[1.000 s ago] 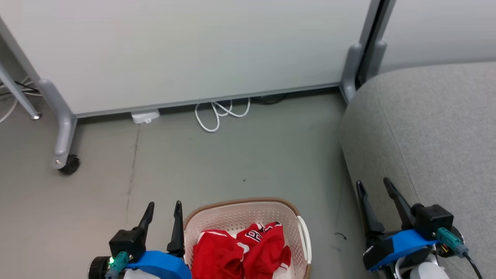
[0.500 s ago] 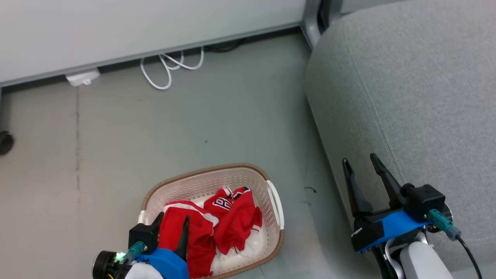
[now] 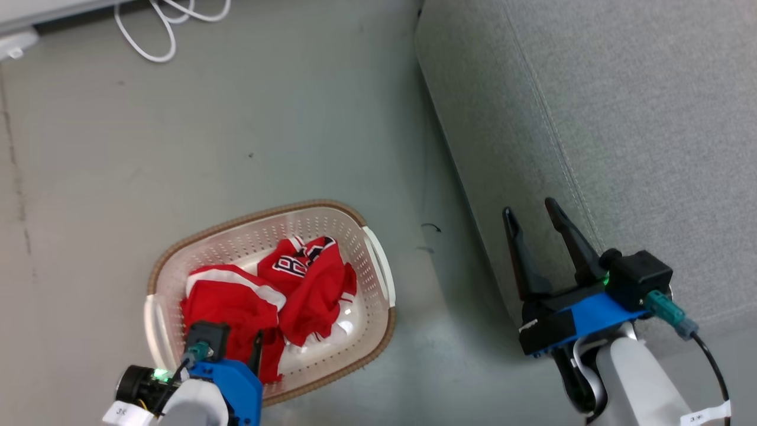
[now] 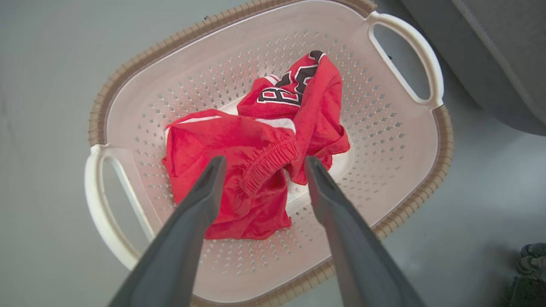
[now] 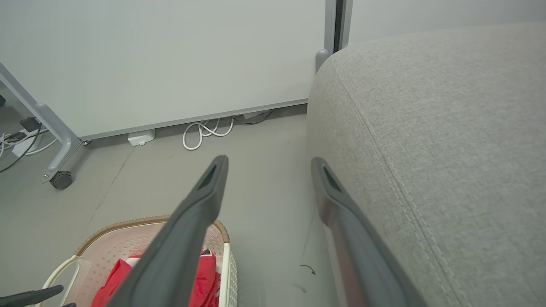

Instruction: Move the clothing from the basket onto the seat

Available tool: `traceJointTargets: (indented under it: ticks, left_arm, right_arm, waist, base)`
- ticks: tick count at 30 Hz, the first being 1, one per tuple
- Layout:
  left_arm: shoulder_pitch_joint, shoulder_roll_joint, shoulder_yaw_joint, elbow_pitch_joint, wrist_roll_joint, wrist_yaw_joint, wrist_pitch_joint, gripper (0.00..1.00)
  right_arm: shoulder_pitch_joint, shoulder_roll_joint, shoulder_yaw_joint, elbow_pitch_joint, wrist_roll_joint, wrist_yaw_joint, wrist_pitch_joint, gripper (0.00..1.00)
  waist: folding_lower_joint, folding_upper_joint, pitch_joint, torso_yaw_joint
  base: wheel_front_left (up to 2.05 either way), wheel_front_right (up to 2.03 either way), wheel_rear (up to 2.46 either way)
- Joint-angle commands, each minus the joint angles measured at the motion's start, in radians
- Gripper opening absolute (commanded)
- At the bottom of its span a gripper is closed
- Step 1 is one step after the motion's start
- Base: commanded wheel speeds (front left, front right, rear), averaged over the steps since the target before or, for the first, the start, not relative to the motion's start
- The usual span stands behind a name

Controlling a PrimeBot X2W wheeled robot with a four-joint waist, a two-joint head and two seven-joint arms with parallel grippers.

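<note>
Plainly the task is at its first step, the reach into the basket. The clothing lies heaped in it: a red garment with white stripes on the left and a red garment with black-and-white lettering on the far right, the two overlapping in the middle. The basket stands on the grey floor, left of the seat and apart from it. No cloth lies on the part of the seat that shows.

The left hand hangs over the near half of the basket with its fingers spread wide and nothing between them. They straddle the gathered waistband of the striped garment. The right hand is just as wide open and empty, poised at the seat's near left edge with its fingers pointing far.

The next move, as I judge it, is for the left hand to sink onto that bunched waistband and close on a thick fold. It must then lift the cloth clear of the rim and carry it right, over the seat. The two garments may drag each other up.

I cannot tell whether the left fingertips touch the cloth or hover above it. In the head view the left wrist hides most of its own fingers. The clothing covers much of the basket's floor, and a pale patch beneath it is unclear. The seat runs out of the picture on the right.
</note>
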Motion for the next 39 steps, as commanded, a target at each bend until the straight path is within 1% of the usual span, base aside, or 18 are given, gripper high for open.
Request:
traceJointTargets:
  ticks: [1, 9, 14, 21, 26, 29, 31, 32, 33, 34, 37, 39]
  left_arm:
    - [-0.035, 0.01, -0.006, 0.02, 0.003, -0.003, 0.004, 1.0]
    - [-0.117, 0.036, -0.03, 0.126, 0.018, -0.004, 0.005, 1.0]
    - [-0.16, 0.048, -0.041, 0.17, 0.022, -0.001, -0.017, 1.0]
    - [-0.206, 0.064, -0.055, 0.201, 0.028, 0.004, -0.029, 1.0]
    - [-0.235, 0.068, -0.059, 0.217, 0.023, 0.019, -0.03, 1.0]
    - [-0.245, 0.093, -0.049, 0.222, 0.006, 0.011, -0.033, 1.0]
    - [-0.253, 0.097, -0.046, 0.224, -0.001, 0.008, -0.036, 1.0]
    - [-0.258, 0.095, -0.046, 0.224, -0.003, 0.009, -0.037, 0.44]
    - [-0.262, 0.098, -0.045, 0.225, -0.004, 0.011, -0.041, 0.07]
    - [-0.264, 0.102, -0.045, 0.225, -0.007, 0.01, -0.043, 0.0]
    - [-0.265, 0.099, -0.044, 0.228, -0.016, 0.004, -0.048, 0.0]
    - [-0.268, 0.088, -0.045, 0.228, -0.02, 0.005, -0.051, 0.0]
  right_arm:
    - [-0.029, -0.003, 0.004, -0.015, 0.009, 0.0, -0.005, 1.0]
    - [-0.056, -0.003, 0.01, -0.052, 0.042, 0.0, -0.005, 1.0]
    - [-0.065, -0.003, 0.02, -0.065, 0.061, 0.0, -0.005, 1.0]
    - [-0.083, -0.003, 0.031, -0.081, 0.081, 0.0, -0.005, 1.0]
    - [-0.094, -0.003, 0.044, -0.086, 0.094, 0.0, -0.005, 1.0]
    - [-0.097, -0.003, 0.049, -0.088, 0.1, 0.0, -0.005, 1.0]
    - [-0.1, -0.003, 0.052, -0.089, 0.101, 0.0, -0.005, 1.0]
    - [-0.103, -0.003, 0.053, -0.089, 0.102, 0.0, -0.005, 1.0]
    - [-0.104, -0.003, 0.054, -0.089, 0.101, 0.0, -0.005, 1.0]
    - [-0.105, -0.003, 0.054, -0.089, 0.102, 0.0, -0.005, 1.0]
    - [-0.107, -0.003, 0.056, -0.089, 0.103, 0.0, -0.005, 1.0]
    - [-0.11, -0.003, 0.058, -0.091, 0.103, 0.0, -0.005, 1.0]
  waist:
    - [-0.0002, 0.0, 0.054, -0.032]
    - [-0.0002, 0.0, 0.136, -0.06]
    - [-0.0002, 0.0, 0.172, -0.074]
    - [-0.0002, 0.0, 0.211, -0.092]
    - [-0.0002, 0.0, 0.237, -0.103]
    - [-0.0002, 0.0, 0.247, -0.107]
    - [-0.0002, 0.0, 0.253, -0.109]
    - [-0.0002, 0.0, 0.255, -0.109]
    - [-0.0002, 0.0, 0.257, -0.11]
    - [-0.0002, 0.0, 0.259, -0.11]
    - [-0.0002, 0.0, 0.261, -0.11]
    - [-0.0002, 0.0, 0.262, -0.109]
  base:
    - [0.0, 0.0, 0.0]
    - [0.0, 0.0, 0.0]
    - [0.0, 0.0, 0.0]
    - [0.0, 0.0, 0.0]
    - [0.0, 0.0, 0.0]
    - [0.0, 0.0, 0.0]
    - [0.0, 0.0, 0.0]
    - [0.0, 0.0, 0.0]
    - [0.0, 0.0, 0.0]
    - [0.0, 0.0, 0.0]
    - [0.0, 0.0, 0.0]
    - [0.0, 0.0, 0.0]
